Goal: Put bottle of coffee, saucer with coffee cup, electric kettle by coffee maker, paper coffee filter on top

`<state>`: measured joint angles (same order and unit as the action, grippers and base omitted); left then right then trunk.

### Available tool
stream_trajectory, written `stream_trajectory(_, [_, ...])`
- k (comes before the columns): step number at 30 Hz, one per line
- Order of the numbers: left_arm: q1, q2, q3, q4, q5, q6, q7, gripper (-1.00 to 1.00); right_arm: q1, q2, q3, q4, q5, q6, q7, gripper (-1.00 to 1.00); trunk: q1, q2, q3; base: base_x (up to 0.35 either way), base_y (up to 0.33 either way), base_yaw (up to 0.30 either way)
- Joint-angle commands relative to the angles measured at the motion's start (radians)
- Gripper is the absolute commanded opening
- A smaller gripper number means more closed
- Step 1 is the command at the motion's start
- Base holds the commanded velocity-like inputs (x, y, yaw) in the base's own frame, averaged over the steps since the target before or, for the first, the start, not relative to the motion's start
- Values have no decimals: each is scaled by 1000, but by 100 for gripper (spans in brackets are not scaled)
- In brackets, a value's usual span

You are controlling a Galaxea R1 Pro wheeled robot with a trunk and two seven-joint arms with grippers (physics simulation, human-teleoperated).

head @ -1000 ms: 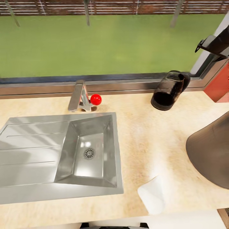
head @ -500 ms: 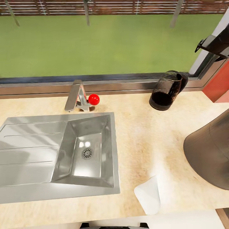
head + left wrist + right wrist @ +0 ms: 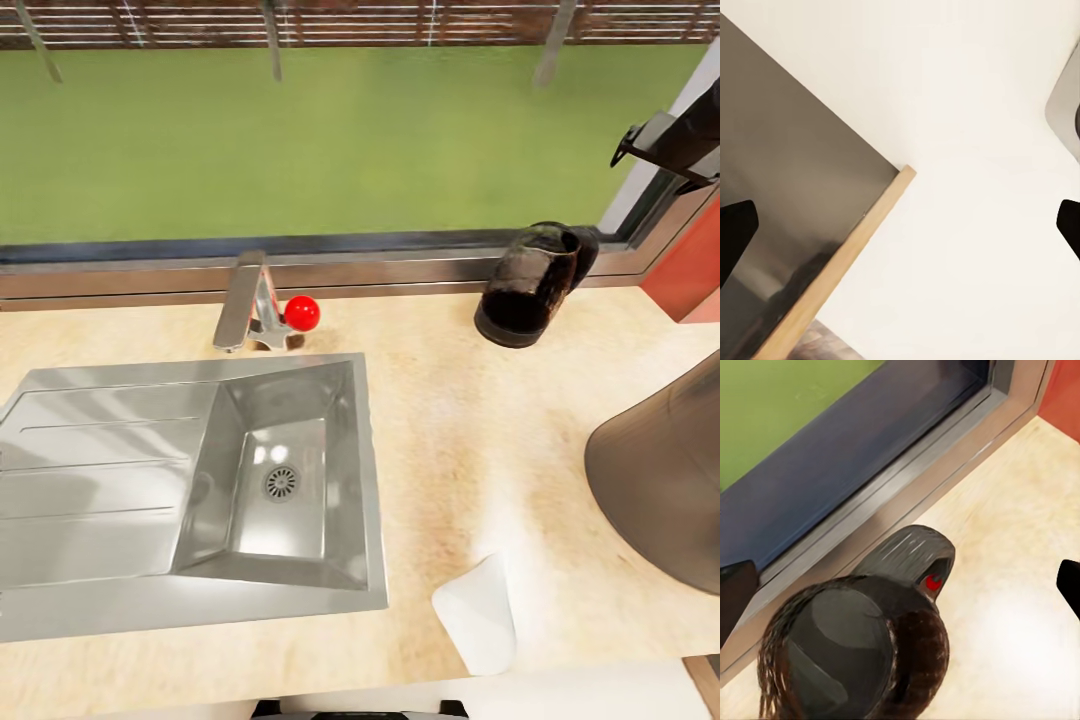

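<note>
Glass electric kettle (image 3: 528, 283) standing on kitchen countertop (image 3: 460, 420) at 1 o'clock | right gripper (image 3: 900, 585) hovering above, fingers spread | left gripper (image 3: 900, 225) spread, holding nothing

Head view: high, looking steeply down over the kitchen countertop (image 3: 450, 420) towards the window at its back edge.
Right wrist view: close above the electric kettle (image 3: 862, 652) (image 3: 527, 285) at that back edge, shared with the head view.
Left wrist view: close on a grey panel (image 3: 787, 202) with a wooden edge (image 3: 840, 266).
</note>
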<state>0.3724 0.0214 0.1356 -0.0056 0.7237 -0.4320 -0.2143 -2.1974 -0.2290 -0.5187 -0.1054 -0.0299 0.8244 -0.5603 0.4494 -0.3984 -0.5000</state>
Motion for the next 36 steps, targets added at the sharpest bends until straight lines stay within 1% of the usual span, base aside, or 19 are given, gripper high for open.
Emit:
stream_trajectory(1, [0, 0, 8, -1, 2, 0, -8, 100, -1, 0, -3, -1, -3, 2, -6, 100, 1, -2, -1, 0, 43, 0])
stream_trajectory(7, [0, -1, 8, -1, 2, 0, -8, 100, -1, -5, -4, 0, -6, 2, -6, 100, 1, -2, -1, 0, 16, 0])
stream_trajectory(20, [0, -1, 9, -1, 2, 0, -8, 100, -1, 5, -4, 11, -8, -8, -10, 100, 1, -2, -1, 0, 1, 0])
stream_trajectory(32, [0, -1, 10, -1, 2, 0, -8, 100, -1, 25, -7, 36, -11, -52, -27, 100, 1, -2, -1, 0, 0, 0])
stream_trajectory(36, [0, -1, 10, 0, 2, 0, -8, 100, -1, 39, -9, 53, -17, -53, -44, 100, 1, -2, -1, 0, 0, 0])
